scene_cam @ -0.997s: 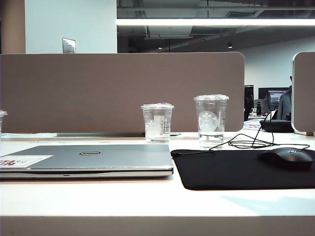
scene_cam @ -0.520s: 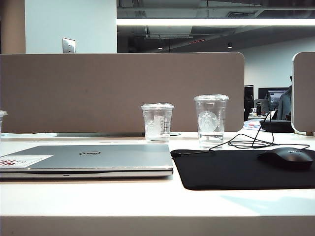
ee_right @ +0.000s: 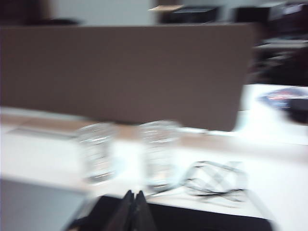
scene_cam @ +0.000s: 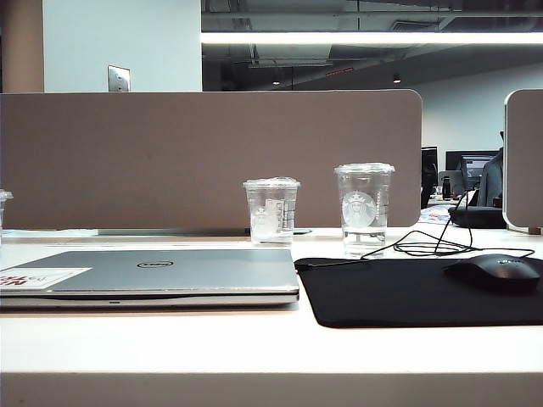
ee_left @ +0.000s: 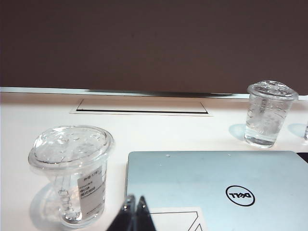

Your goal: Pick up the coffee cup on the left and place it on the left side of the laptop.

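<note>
The coffee cup (ee_left: 72, 173), short and clear with a domed lid and a white printed label, stands on the white table just off the laptop's (ee_left: 216, 183) left edge. In the exterior view only a sliver of the coffee cup (scene_cam: 2, 208) shows at the far left, beyond the silver-grey Dell laptop (scene_cam: 153, 271). My left gripper (ee_left: 135, 199) is nearly shut, beside the cup and apart from it, over the laptop's corner. My right gripper (ee_right: 134, 194) is shut and empty above the black mat (ee_right: 192, 219); that view is blurred. Neither gripper shows in the exterior view.
A mid-height clear cup (scene_cam: 271, 209) and a taller Starbucks cup (scene_cam: 364, 208) stand behind the laptop. A black mouse (scene_cam: 495, 271) lies on the black mouse mat (scene_cam: 399, 292), with its coiled cable (scene_cam: 433, 246) behind. A brown partition (scene_cam: 212, 157) closes off the back of the table.
Nothing on the table has moved in the exterior view. A faint shadow on the table's front right has faded.
</note>
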{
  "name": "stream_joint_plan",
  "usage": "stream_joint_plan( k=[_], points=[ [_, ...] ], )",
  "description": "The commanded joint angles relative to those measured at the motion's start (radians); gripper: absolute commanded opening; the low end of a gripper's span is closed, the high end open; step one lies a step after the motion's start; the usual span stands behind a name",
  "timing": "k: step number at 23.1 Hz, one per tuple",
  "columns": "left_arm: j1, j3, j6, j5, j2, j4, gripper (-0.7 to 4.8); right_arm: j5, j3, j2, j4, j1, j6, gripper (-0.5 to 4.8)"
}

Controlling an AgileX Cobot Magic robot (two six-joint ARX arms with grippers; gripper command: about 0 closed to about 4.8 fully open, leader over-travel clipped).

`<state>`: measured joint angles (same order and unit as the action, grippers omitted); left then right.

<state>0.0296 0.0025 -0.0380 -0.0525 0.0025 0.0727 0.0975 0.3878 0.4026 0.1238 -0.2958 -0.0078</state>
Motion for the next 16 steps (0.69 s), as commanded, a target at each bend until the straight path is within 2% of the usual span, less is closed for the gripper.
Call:
stream_joint_plan(
  k=[1,6,16],
  points=[
    [0.002,0.004,0.003,0.0,0.0,0.011,-0.05,0.0,-0.045,-0.071,0.042,0.082,0.0,-0.01],
    [0.002,0.004,0.004,0.0,0.0,0.011,-0.05,0.015,-0.157,-0.215,0.037,0.179,0.0,-0.01],
    [0.002,0.004,0.004,0.0,0.0,0.011,-0.05,0.013,-0.306,-0.341,0.035,0.193,0.0,-0.01]
  ],
)
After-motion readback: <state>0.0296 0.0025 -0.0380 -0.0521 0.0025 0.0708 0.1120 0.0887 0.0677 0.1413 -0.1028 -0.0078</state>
